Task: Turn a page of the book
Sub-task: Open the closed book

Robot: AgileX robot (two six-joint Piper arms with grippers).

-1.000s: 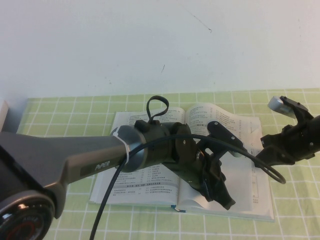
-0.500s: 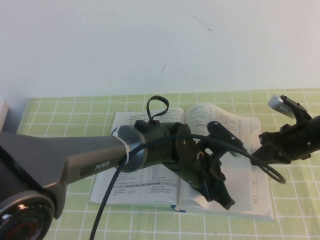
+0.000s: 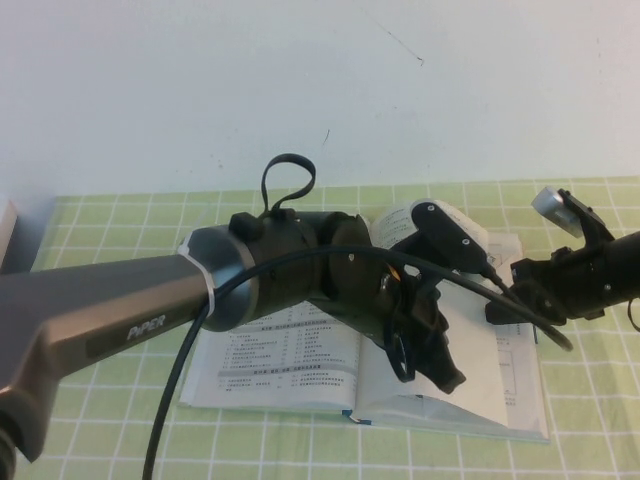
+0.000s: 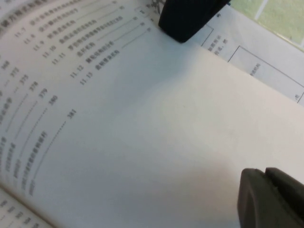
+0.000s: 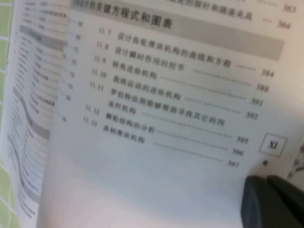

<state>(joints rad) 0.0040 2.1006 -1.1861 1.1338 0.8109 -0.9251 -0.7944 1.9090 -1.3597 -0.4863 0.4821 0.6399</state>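
The book (image 3: pixel 290 350) lies open on the table. Its right-hand page (image 3: pixel 487 352), with list text above a blank lower half, is lifted at its outer edge. My right gripper (image 3: pixel 503 303) is at that edge, shut on the page. In the right wrist view its fingers (image 5: pixel 273 202) sit together at the page (image 5: pixel 166 156) beside the "XI" box. My left gripper (image 3: pixel 447 378) is shut, its tips over the blank lower part of the page. In the left wrist view the left fingers (image 4: pixel 270 199) are over the page (image 4: pixel 156 133), and a right finger (image 4: pixel 187 19) is at its edge.
The table is covered by a green checked cloth (image 3: pixel 120 215), with a white wall behind. A pale object (image 3: pixel 5 232) stands at the left edge. The left arm (image 3: pixel 270 280) and its black cable (image 3: pixel 190 400) cover much of the book's left half.
The left arm's wrist has risen and turned, with its gripper still over the right page. The right gripper has moved a little left, and the page's outer edge has come up.
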